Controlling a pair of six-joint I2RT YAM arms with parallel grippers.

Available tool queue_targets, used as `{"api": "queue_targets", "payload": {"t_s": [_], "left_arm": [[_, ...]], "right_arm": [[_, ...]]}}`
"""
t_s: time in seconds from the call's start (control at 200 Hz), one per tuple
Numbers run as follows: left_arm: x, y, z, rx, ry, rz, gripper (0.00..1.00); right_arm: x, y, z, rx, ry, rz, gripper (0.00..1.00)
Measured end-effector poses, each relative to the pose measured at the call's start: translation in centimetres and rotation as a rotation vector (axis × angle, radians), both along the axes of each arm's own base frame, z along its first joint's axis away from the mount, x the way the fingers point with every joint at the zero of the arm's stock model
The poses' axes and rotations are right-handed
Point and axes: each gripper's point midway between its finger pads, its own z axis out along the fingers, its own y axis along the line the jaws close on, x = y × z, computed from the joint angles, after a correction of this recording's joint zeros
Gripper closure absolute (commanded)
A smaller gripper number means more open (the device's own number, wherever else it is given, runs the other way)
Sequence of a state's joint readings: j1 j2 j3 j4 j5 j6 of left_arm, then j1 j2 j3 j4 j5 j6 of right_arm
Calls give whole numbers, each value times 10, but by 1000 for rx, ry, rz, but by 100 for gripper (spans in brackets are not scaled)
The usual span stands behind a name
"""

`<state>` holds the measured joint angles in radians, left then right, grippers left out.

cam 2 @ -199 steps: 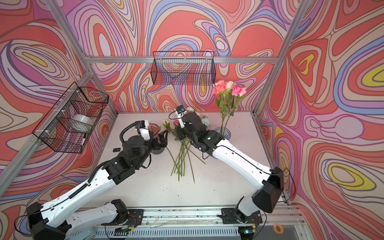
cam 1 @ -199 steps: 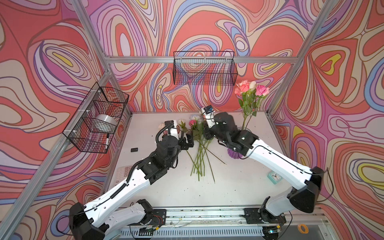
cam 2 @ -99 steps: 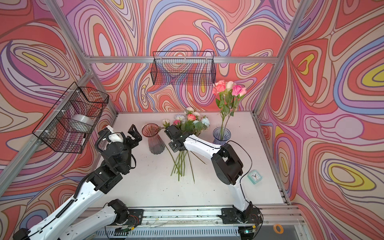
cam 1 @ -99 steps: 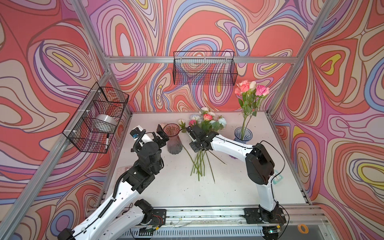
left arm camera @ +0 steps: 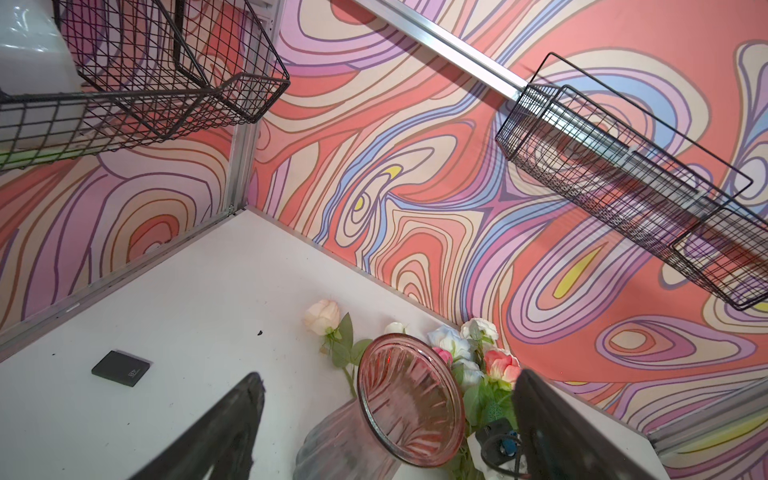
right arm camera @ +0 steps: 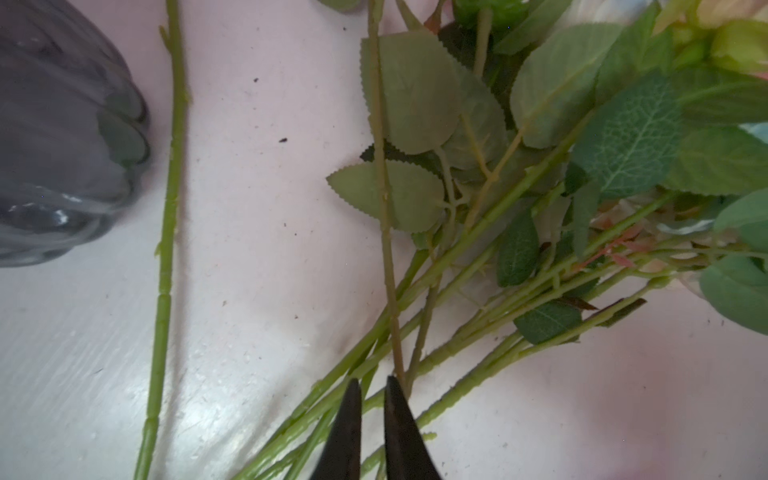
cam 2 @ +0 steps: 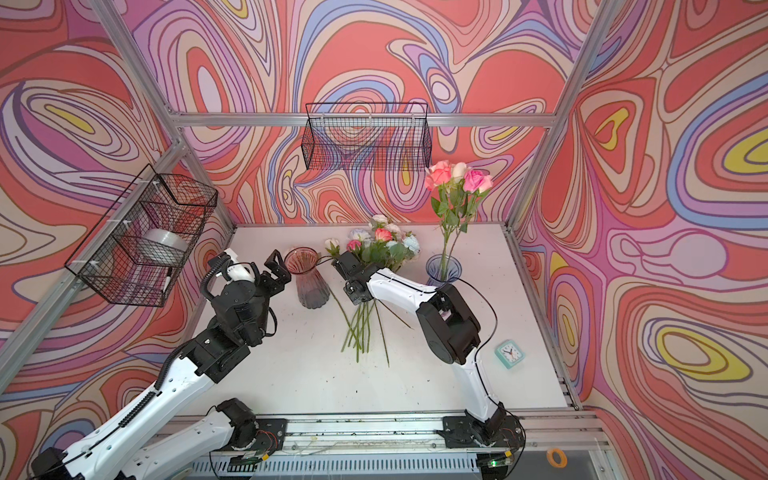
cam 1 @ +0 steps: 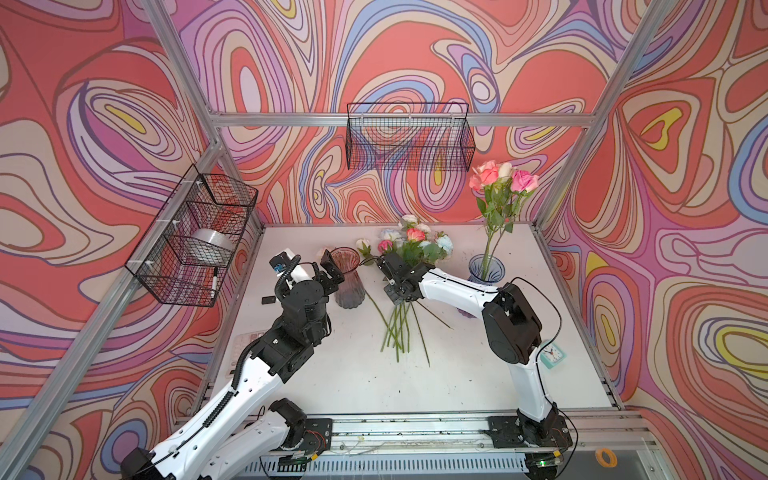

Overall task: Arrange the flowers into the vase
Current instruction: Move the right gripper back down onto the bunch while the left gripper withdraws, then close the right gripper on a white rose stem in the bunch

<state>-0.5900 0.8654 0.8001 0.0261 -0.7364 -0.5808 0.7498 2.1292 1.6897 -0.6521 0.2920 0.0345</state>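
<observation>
A pink glass vase (cam 1: 347, 282) (cam 2: 311, 291) (left arm camera: 407, 399) stands upright and empty at the middle left. My left gripper (cam 1: 332, 270) (cam 2: 279, 269) (left arm camera: 388, 376) is open, its jaws just left of the vase's rim and pointing toward it. Several flowers (cam 1: 415, 241) (cam 2: 382, 241) lie bunched on the table beside it, with one cream rose (left arm camera: 322, 318) apart from them. My right gripper (cam 1: 397, 301) (cam 2: 359, 301) (right arm camera: 370, 382) is down on their stems (right arm camera: 478, 257). Its fingers stand almost together, and a thin stem runs between the tips. A blue vase (cam 1: 485, 270) (cam 2: 442, 268) holds three roses (cam 1: 500, 183).
Wire baskets hang on the left wall (cam 1: 195, 237), with a tape roll (cam 1: 208, 245) inside, and on the back wall (cam 1: 409, 137). A teal clock (cam 1: 552, 353) lies at the right. A small black card (cam 1: 268, 299) (left arm camera: 120, 368) lies left of my left gripper.
A second ago both arms stretched over the flowers. The left arm has drawn back beside the pink vase and the right gripper has dropped onto the stems. The last half second shows little motion.
</observation>
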Motion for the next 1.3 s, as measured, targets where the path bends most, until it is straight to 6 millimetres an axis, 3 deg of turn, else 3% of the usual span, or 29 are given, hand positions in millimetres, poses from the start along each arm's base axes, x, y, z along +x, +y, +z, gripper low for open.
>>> {"api": "queue_targets", "payload": {"t_s": [0.355, 0.676, 0.951, 1.302], "left_arm": [[6, -9, -7, 12, 27, -35, 7], [8, -13, -10, 17, 39, -52, 7], [8, -14, -10, 18, 42, -58, 7], [8, -15, -9, 16, 40, -62, 7]], "right_arm": [[10, -13, -16, -25, 34, -13, 75], [14, -7, -17, -2, 48, -2, 83], [18, -10, -21, 3, 59, -7, 80], [17, -7, -22, 13, 70, 2, 86]]}}
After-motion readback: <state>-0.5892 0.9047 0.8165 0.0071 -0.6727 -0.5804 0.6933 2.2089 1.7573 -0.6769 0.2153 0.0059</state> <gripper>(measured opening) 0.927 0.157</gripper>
